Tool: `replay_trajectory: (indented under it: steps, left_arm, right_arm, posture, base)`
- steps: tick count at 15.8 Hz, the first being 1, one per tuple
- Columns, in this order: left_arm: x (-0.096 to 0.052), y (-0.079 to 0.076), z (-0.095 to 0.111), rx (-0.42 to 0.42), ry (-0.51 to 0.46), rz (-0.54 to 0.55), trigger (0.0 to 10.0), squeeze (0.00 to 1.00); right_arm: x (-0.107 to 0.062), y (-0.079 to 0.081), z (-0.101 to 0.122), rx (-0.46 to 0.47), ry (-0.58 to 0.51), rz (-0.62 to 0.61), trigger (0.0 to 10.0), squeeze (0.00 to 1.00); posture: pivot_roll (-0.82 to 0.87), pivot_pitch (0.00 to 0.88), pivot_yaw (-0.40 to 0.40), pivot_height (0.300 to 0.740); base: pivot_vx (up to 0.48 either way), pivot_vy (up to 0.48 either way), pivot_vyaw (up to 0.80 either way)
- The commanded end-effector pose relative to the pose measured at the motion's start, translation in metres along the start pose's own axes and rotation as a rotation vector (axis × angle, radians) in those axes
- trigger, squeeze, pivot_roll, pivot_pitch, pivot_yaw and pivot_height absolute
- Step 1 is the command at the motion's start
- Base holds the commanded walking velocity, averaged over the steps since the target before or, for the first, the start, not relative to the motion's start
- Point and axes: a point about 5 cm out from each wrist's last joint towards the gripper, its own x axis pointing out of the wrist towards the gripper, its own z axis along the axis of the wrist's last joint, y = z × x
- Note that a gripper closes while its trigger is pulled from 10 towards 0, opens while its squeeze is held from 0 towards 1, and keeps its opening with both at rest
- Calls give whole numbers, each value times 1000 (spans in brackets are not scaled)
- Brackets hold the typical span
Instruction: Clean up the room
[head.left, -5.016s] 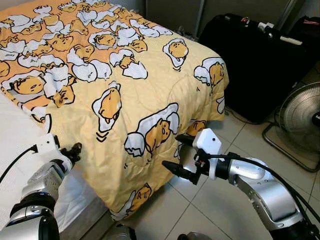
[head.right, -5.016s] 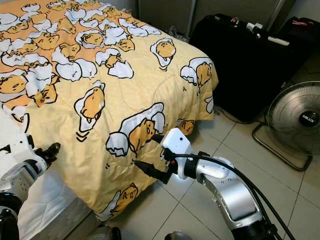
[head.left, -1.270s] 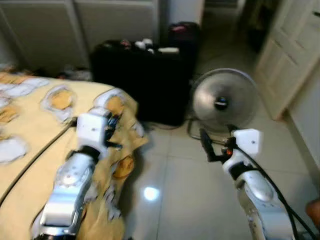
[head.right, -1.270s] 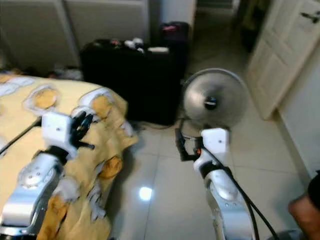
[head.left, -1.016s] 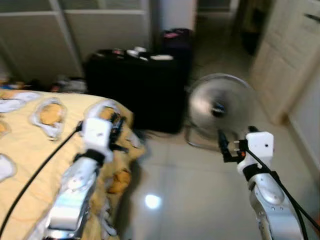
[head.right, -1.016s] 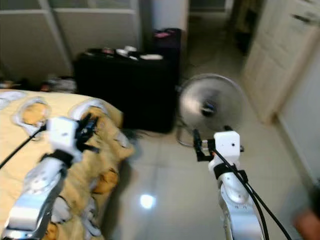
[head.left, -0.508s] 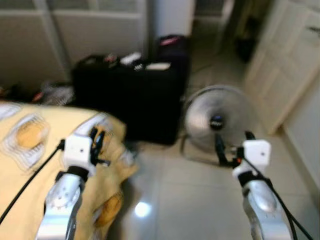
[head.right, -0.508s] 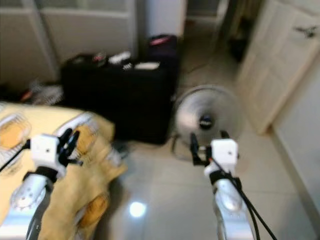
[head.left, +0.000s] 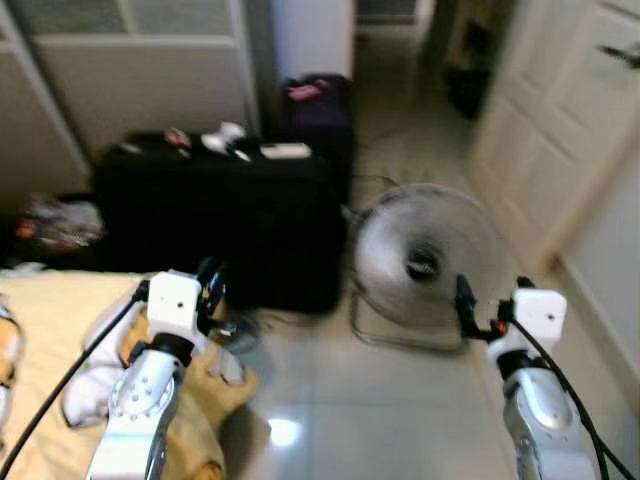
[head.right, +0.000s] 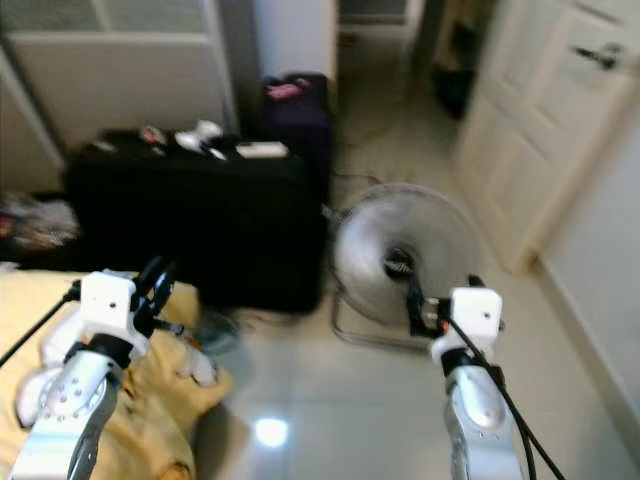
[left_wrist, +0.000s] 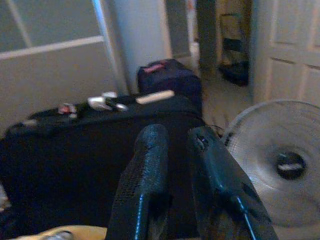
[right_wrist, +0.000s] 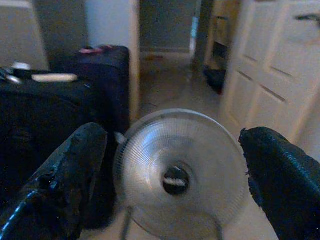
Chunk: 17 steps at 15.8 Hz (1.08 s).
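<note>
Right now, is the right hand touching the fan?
Apart. In the right wrist view the fan stands beyond the open right hand, framed between its spread fingers, with floor showing between them.

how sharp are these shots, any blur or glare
Both eye views are soft with motion blur; the fan is smeared and a bright glare spot sits on the floor tiles. The left wrist view is dim and bluish, the black suitcase nearly featureless. In the right wrist view the background behind the right gripper's fingers is out of focus.

head views downward, wrists face fan (right_wrist: 179, 172)
</note>
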Motion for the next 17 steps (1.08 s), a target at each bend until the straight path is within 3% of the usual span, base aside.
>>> replay_trajectory:
  steps: [1,4,17]
  left_arm:
    - [-3,7,0,22,6,16,10000,0]
    - [-4,6,-2,7,10,20,10000,0]
    - [-5,6,-2,10,26,9,10000,0]
  right_arm:
    - [2,7,3,10,-20,18,10000,0]
    - [5,2,-2,-1,7,-65,10000,0]
    - [4,-4,-5,-20,6,-91,10000,0]
  posture:
    - [-18,0,20,740]
    - [-17,0,16,740]
    - [-14,0,17,740]
  base:
    - [405,0,0]
    - [0,0,0]
    - [0,0,0]
